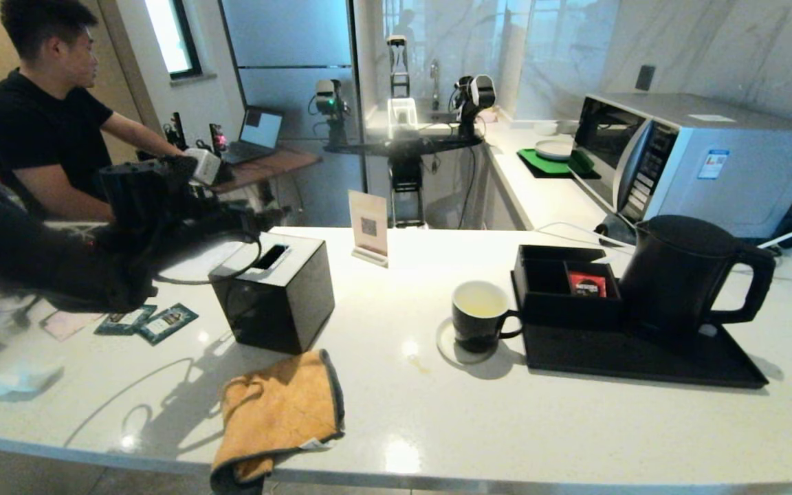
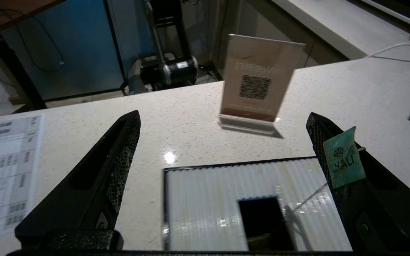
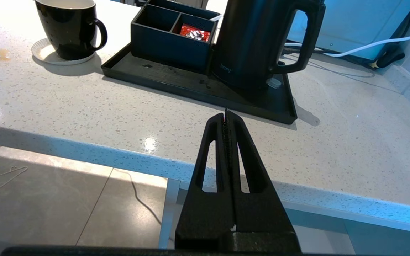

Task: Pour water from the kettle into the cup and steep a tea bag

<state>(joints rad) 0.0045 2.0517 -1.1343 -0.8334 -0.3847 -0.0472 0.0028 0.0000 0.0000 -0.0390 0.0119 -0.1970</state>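
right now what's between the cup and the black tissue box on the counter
Nothing stands there. In the head view the counter between the tissue box and the cup is bare; the QR sign stands behind that stretch and the orange cloth lies in front of it.

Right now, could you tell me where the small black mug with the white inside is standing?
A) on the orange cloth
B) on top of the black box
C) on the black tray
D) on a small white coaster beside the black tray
D: the small black mug stands on a small white coaster on the counter, beside the black tray, not on it.
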